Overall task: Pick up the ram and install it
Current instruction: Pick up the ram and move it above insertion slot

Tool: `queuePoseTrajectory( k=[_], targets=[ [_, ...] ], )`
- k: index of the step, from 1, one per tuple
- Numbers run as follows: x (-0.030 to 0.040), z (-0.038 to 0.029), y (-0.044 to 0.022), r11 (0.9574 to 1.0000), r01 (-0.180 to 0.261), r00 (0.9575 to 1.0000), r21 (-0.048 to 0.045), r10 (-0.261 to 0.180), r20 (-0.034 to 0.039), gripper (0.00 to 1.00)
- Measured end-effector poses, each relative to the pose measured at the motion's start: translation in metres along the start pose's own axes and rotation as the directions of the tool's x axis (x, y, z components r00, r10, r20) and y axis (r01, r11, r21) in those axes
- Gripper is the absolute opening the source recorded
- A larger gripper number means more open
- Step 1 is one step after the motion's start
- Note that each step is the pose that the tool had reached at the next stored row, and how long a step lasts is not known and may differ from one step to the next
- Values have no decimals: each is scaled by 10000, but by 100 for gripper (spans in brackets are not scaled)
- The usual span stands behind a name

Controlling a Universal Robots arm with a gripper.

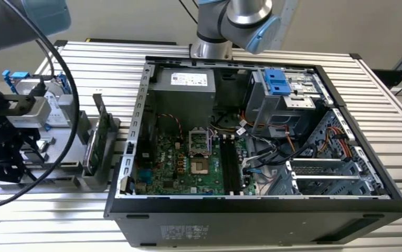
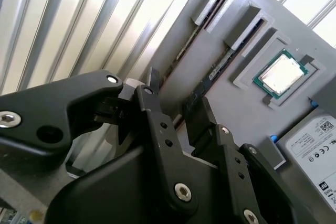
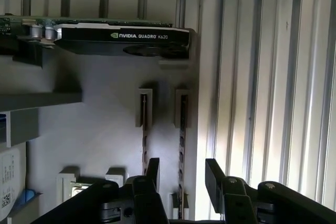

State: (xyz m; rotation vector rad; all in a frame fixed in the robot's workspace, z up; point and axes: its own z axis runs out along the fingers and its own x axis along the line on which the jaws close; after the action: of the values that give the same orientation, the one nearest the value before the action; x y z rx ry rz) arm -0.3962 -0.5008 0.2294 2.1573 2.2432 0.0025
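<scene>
Two ram sticks stand edge-on in slots of a grey holder (image 3: 105, 124). In both wrist views my gripper (image 3: 182, 174) (image 2: 176, 95) is open over the holder. Its black fingers (image 3: 212, 174) straddle the ram (image 3: 181, 140) (image 2: 181, 51) nearest the holder's edge, with a gap on each side. The second ram (image 3: 144, 135) (image 2: 210, 74) sits one slot further in, outside the fingers. In the exterior view the gripper (image 1: 8, 160) hangs low over the holder at the exterior view's left, well apart from the open computer case (image 1: 257, 202).
A graphics card (image 3: 121, 38) (image 1: 99, 136) stands upright in the holder beyond the rams. A processor (image 2: 283, 72) and a hard drive (image 2: 315, 140) lie in the holder's other pockets. The motherboard's long black slots (image 1: 230, 165) run inside the case. Ribbed metal table (image 3: 273, 77) borders the holder.
</scene>
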Motion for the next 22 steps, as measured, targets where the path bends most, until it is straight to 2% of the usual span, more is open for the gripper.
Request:
queuePoseTrajectory(
  k=[14, 22],
  targets=[
    [3, 138, -10, 10000, 1, 10000, 0, -1, 0, 100],
    [4, 159, -11, 10000, 0, 10000, -1, 0, -1, 100]
  ],
)
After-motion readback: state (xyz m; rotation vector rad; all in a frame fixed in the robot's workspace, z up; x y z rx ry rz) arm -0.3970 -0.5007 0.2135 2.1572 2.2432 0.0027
